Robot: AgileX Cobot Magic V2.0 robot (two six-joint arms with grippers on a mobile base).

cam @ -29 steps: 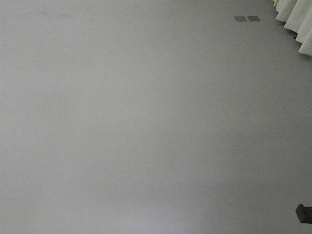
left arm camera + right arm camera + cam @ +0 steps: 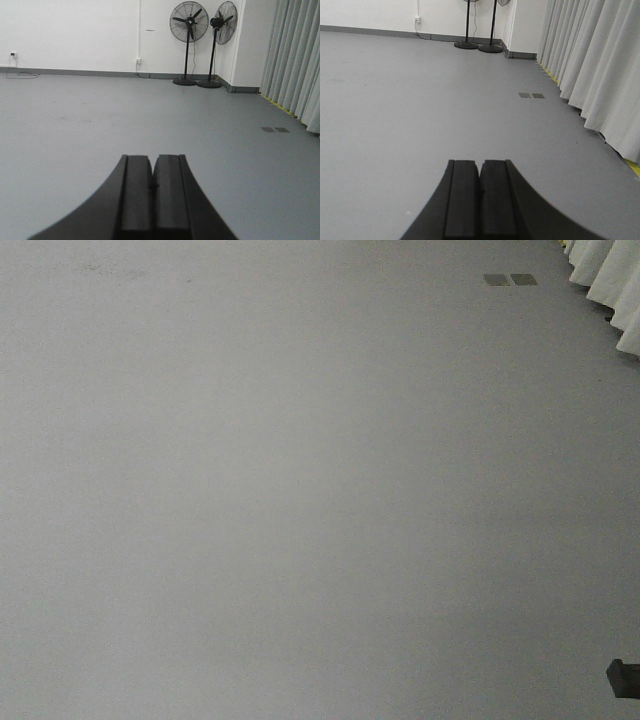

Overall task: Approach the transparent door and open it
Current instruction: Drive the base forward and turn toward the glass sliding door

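Observation:
The transparent door is out of view in every frame. My left gripper (image 2: 152,159) is shut and empty, its black fingers pressed together, pointing across a bare grey floor (image 2: 100,130). My right gripper (image 2: 480,164) is shut and empty too, held above the same grey floor (image 2: 420,100). The front view shows mostly grey floor (image 2: 300,490).
Two black pedestal fans (image 2: 189,30) stand at the far white wall (image 2: 75,35), also in the right wrist view (image 2: 466,30). White curtains (image 2: 600,65) hang along the right side (image 2: 610,280). Two dark floor plates (image 2: 510,280) lie near them. A dark block (image 2: 623,677) sits at the lower right.
The curtains and the floor plates have shifted slightly to the right in the front view; the base has turned a little left. The grippers' state is unchanged.

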